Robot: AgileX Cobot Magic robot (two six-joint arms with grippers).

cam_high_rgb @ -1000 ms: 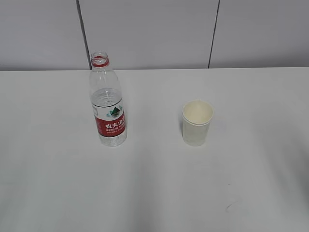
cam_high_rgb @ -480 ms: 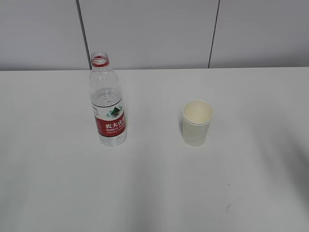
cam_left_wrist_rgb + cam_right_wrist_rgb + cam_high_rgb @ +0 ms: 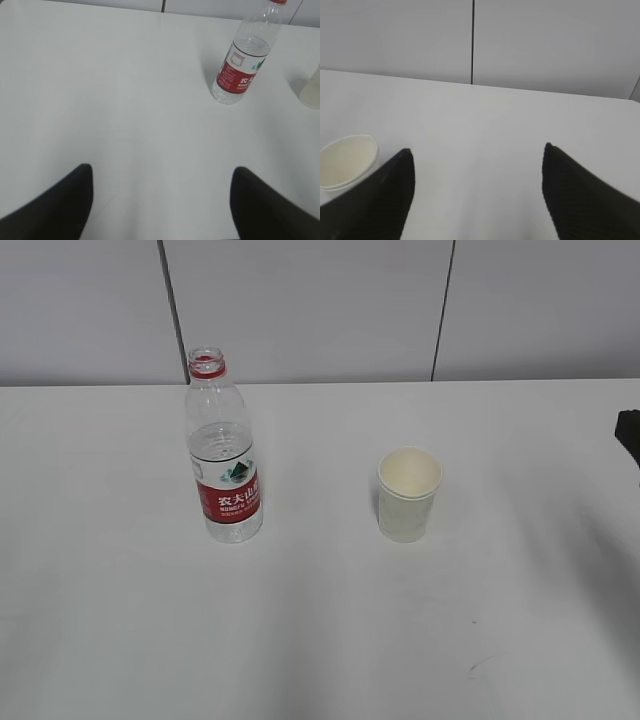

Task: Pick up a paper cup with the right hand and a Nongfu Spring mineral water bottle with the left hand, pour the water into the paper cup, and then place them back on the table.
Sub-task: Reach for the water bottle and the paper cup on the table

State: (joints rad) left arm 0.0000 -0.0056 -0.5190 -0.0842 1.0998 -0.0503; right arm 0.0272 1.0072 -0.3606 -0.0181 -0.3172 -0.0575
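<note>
The desk (image 3: pixel 320 640) is viewed slantwise from the front; the Nongfu Spring mineral water bottle (image 3: pixel 224 450) is shared with the nearer left wrist view (image 3: pixel 240 60).

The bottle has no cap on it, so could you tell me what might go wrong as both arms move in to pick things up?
1. The Nongfu Spring mineral water bottle stands uncapped and tall; a bump from the open left gripper could tip it and spill water on the table.
2. The paper cup is empty and light; the right gripper, now offset beside it, may push or crush it.
</note>
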